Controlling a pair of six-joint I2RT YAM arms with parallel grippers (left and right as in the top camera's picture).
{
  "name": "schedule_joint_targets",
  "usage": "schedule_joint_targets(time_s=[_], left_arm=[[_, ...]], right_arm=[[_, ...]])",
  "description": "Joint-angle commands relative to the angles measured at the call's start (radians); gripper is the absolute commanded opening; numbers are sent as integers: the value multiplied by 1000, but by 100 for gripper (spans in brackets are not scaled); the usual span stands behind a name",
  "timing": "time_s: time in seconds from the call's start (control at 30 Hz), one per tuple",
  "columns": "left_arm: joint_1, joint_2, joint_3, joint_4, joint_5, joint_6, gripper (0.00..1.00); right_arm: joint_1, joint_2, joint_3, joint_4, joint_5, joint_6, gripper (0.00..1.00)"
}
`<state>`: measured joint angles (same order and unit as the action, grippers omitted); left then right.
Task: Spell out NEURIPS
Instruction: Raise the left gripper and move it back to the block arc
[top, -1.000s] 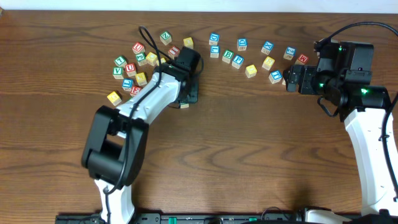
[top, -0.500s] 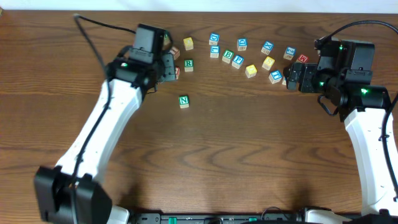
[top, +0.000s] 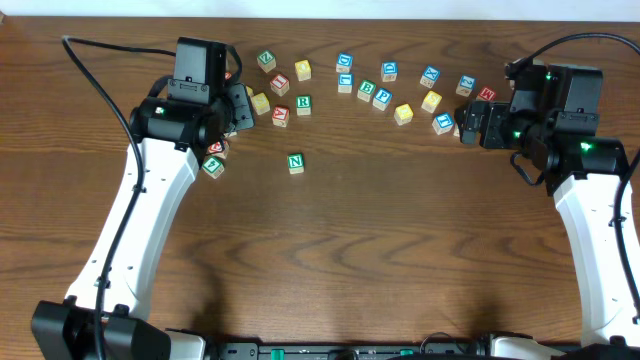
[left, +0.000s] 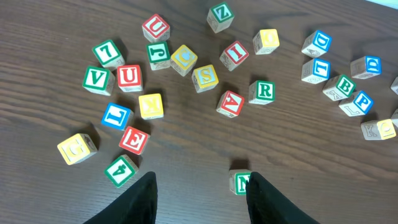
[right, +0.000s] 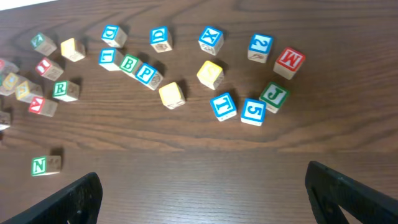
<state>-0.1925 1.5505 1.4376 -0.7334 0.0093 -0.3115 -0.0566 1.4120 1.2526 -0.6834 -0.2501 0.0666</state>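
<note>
The green N cube stands alone on the wood table, in front of the scattered cubes. In the left wrist view it sits just inside my right fingertip. My left gripper is open and empty, raised over the left cluster. That cluster holds a red U, red E, red I, green R and a yellow-topped S. The blue P lies further right. My right gripper is open and empty near the right cubes.
Other letter cubes lie along the back: a second red U, V, L, A, green B. Near my right gripper are M, J and 5.
My left gripper rose off the N cube, left it standing alone, and swung back and to the left over the left cluster. The right arm has not moved.
</note>
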Motion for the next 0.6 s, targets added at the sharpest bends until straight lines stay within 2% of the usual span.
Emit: schedule_joint_targets(time_s=[0.0, 0.27, 0.37, 0.57], left_arm=[[2, -14, 22, -6, -2, -8, 45], [2, -13, 22, 3, -2, -7, 46], [2, -13, 22, 13, -2, -8, 54], [2, -13, 21, 37, -2, -7, 57]], right_arm=[[6, -5, 21, 2, -49, -32, 99], [6, -5, 21, 0, -53, -31, 99], [6, -5, 21, -1, -72, -31, 99], [8, -5, 21, -8, -79, -8, 98]])
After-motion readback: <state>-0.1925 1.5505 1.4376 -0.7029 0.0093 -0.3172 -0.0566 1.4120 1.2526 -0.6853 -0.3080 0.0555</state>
